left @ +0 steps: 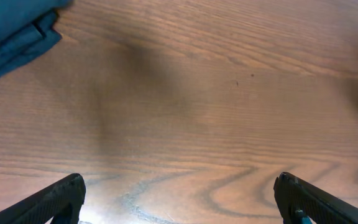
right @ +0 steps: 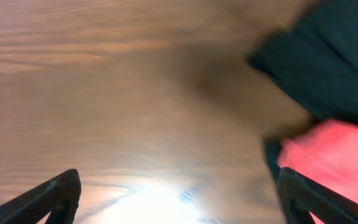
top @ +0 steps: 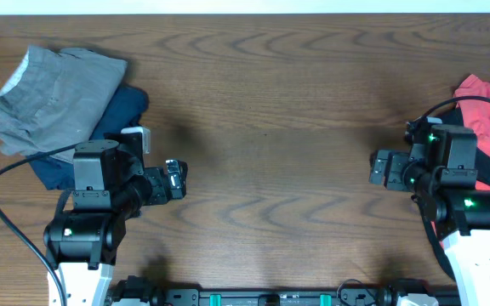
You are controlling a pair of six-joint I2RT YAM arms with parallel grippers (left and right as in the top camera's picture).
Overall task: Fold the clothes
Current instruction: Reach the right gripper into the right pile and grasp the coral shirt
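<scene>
Shows the left gripper [top: 181,177] and right gripper [top: 373,167] poised over opposite sides of the table [top: 279,102], fingers spread wide, grasping nothing. Finds a coral T-shirt [top: 487,93] bunched at the table's right edge, lying on a black garment [right: 328,62]. Places a grey garment [top: 54,93] atop a navy garment [top: 126,110] at the table's far-left corner, seemingly folded already, though hard to confirm from overhead. Looks like a gap between garments. Calls next for reaching right, pinching the T-shirt and dragging it to the table's middle for spreading flat.
</scene>
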